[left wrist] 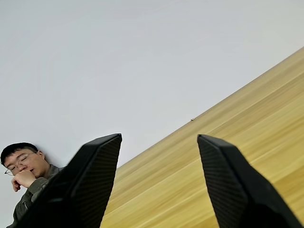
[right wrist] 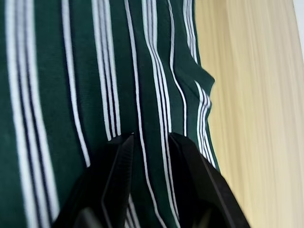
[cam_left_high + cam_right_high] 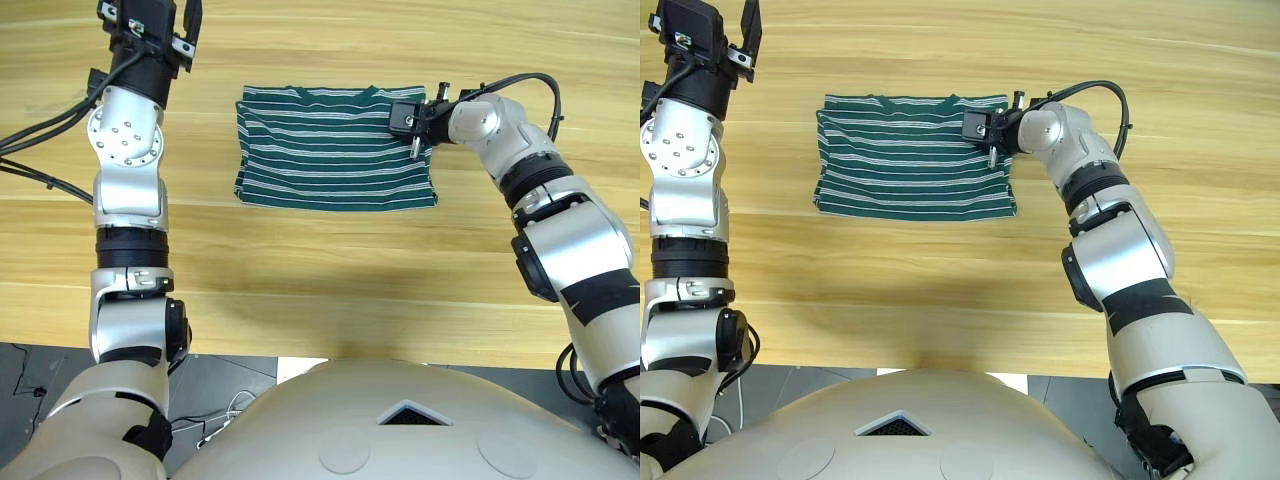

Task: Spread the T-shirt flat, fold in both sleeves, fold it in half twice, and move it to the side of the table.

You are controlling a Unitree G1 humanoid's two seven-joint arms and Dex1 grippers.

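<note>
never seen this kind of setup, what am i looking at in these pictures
It is a humanoid robot with two arms, each ending in a two-fingered hand. The two wide pictures come from its head, looking down; the two close ones from its wrists. On the light wooden table lies a dark green T-shirt with white stripes, folded into a rectangle. The right hand sits on its right edge; whether it grips is unclear. The left hand, off to the left, is open and empty.

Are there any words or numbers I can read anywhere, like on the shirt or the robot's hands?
None can be read. The T-shirt bears only white stripes, the table only wood grain, and the left gripper and right gripper show no legible marks.
</note>
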